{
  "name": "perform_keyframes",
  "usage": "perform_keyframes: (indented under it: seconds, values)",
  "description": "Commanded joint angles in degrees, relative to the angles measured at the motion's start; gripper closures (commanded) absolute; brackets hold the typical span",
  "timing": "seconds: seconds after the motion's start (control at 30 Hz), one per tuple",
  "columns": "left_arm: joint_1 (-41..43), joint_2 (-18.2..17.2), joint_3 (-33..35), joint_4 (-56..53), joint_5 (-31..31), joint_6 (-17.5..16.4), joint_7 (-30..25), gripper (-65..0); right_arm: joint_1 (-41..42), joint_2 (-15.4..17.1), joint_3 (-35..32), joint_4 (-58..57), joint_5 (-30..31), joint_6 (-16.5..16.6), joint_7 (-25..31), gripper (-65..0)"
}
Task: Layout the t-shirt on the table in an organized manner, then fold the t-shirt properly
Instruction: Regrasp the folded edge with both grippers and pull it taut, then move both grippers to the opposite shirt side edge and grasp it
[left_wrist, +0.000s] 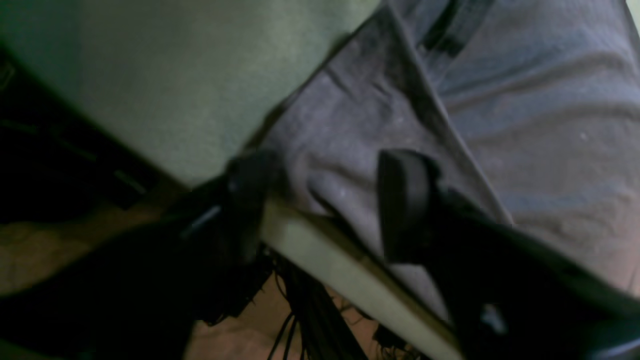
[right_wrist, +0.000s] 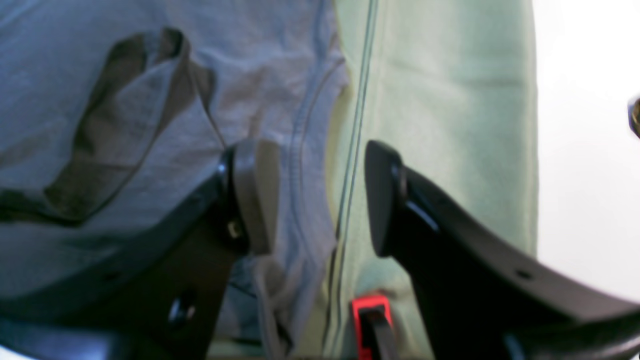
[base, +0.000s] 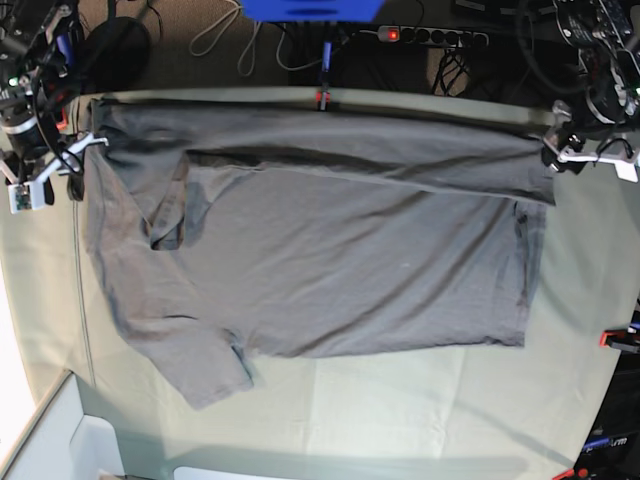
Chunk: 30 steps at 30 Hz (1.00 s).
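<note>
The grey t-shirt (base: 330, 250) lies spread across the table (base: 400, 410), its far edge folded over toward the middle and one sleeve pointing to the near left. At the far right corner my left gripper (base: 557, 150) stands open. In the left wrist view its jaws (left_wrist: 325, 200) straddle a shirt corner (left_wrist: 350, 125) at the table's edge without pinching it. My right gripper (base: 80, 150) is at the far left corner, also open. In the right wrist view it (right_wrist: 320, 197) has the shirt's hemmed edge (right_wrist: 300, 150) lying loose between its fingers, over the green cloth (right_wrist: 450, 125).
Red clamps hold the cloth at the far edge (base: 321, 98), the right edge (base: 612, 338) and just below my right gripper (right_wrist: 367, 305). Cables and a power strip (base: 430, 36) lie beyond the far edge. A white box (base: 60, 440) stands at the near left.
</note>
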Motion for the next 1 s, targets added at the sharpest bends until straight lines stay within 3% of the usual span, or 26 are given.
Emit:
perform_keyframes:
  seconds: [0.0,0.23,0.4,0.63,0.8,0.97]
  values:
    - [-0.18,-0.64,-0.34,1.16,-0.71,-0.18,-0.39,-37.3,0.29,0.8,-0.16,0.85,0.65,-0.29,1.19,-28.6]
    - [-2.91,-1.26,-0.34,2.56,-0.8,-0.18,-0.65,-36.7,6.18,1.07,-2.88,-1.18,0.56,-0.29,1.19,-28.7]
    - [-9.77,-1.35,-0.34,3.0,-0.36,-0.18,-0.74,-37.6,17.0,4.85,-5.52,-12.87,0.56,-0.29,1.19,-28.8]
    - [-22.25,-1.35,-0.16,-2.54,-0.27,0.25,-0.74,-49.6,35.37,13.72,-12.02,-41.53,0.56,-0.29,1.9,-28.8]
    - [-31.04,-3.54,0.1,-14.05,4.03,-0.01,-1.18,-49.8,45.48,18.47,-19.5,-62.19,0.56,-0.29,13.06,-28.9]
    - [-35.0,-3.72,1.42,-21.79,12.83,-0.18,-11.29,-49.9,49.53,19.97,-26.09,-74.14,0.56,-0.29,23.35,-28.9]
